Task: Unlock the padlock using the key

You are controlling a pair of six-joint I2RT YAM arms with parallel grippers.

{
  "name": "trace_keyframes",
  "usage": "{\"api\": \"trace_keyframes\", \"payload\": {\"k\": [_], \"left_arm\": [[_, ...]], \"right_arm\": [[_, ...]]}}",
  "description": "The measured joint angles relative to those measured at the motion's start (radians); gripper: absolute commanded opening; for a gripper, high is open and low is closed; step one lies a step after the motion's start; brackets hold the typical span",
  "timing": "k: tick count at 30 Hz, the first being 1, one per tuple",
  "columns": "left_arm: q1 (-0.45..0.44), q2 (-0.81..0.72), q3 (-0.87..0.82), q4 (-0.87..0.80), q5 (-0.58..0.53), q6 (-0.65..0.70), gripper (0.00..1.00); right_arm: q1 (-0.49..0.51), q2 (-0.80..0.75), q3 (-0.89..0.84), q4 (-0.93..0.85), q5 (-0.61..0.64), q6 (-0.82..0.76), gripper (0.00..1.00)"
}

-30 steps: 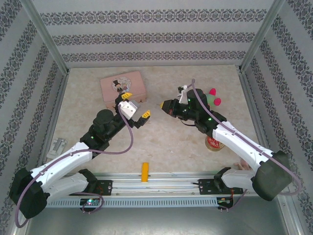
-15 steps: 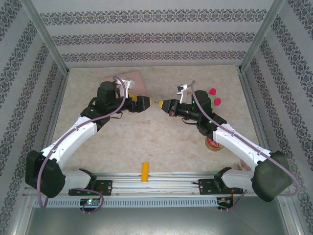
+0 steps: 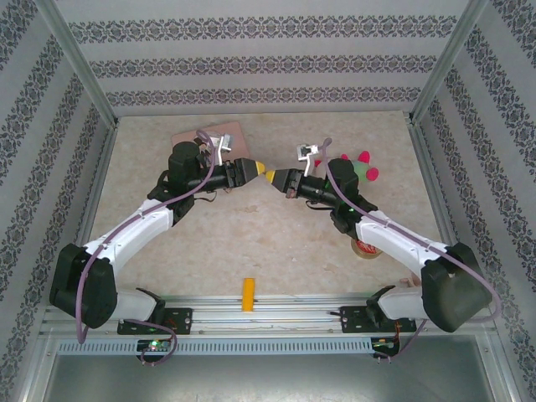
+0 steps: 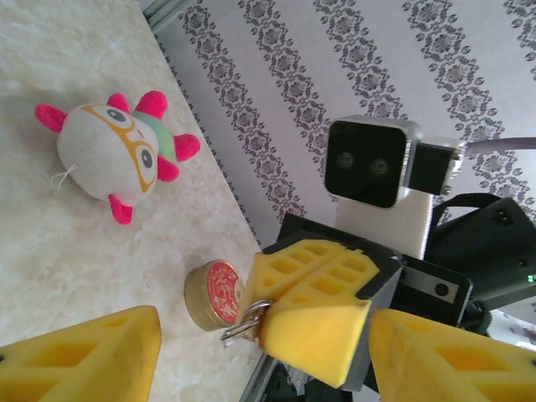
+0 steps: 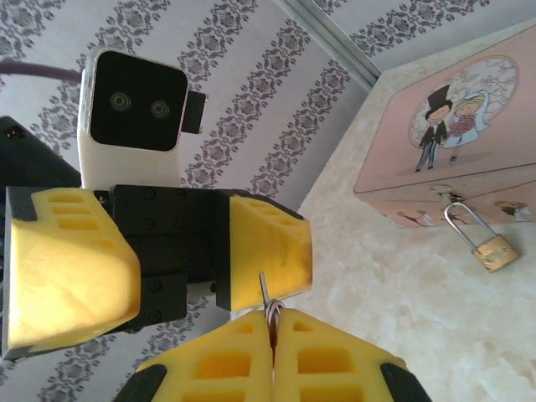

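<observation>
On the front of the pink tin (image 5: 435,167), at the far left of the table (image 3: 251,243), the small brass padlock (image 5: 491,250) is hanging by its thin shackle from the hasp. Well apart from it, the key (image 5: 265,295) is sticking up as a thin metal sliver from the right gripper (image 5: 272,333), whose yellow fingertips are clenching it.

Both arms are stretching forward and inward, meeting tip to tip above the far middle of the table. The left gripper (image 5: 176,264) is facing the right one with its jaws standing apart, one finger on either side of the key's end. Whether the key is touching a finger is hard to tell.

From above, the left arm is covering most of the tin. The right arm is cutting off part of the plush toy (image 4: 109,159) and the round tin (image 4: 214,293).

Half a second ago a small gap was separating the grippers; now they are closing up, and the left fingers are spreading less widely.
</observation>
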Motion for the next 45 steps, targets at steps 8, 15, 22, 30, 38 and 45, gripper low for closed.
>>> {"api": "trace_keyframes", "payload": {"k": [8,15,22,30,38,45], "left_arm": [[0.0,0.0,-0.013,0.036,0.009,-0.011,0.44],[0.014,0.0,-0.033,0.08,0.02,-0.034,0.35],[0.021,0.0,-0.04,0.131,0.024,-0.055,0.25],[0.034,0.0,-0.066,0.209,0.031,-0.098,0.24],[0.047,0.0,-0.076,0.24,0.03,-0.113,0.28],[0.053,0.0,-0.078,0.255,0.031,-0.123,0.19]], "right_arm": [[0.0,0.061,0.0,0.131,-0.031,0.087,0.0],[0.0,0.073,0.0,0.204,-0.041,0.133,0.0],[0.0,0.089,0.0,0.251,-0.045,0.165,0.0],[0.0,0.114,0.0,0.299,-0.055,0.198,0.0],[0.0,0.14,0.0,0.341,-0.063,0.225,0.0],[0.0,0.148,-0.001,0.37,-0.07,0.239,0.0]]}}
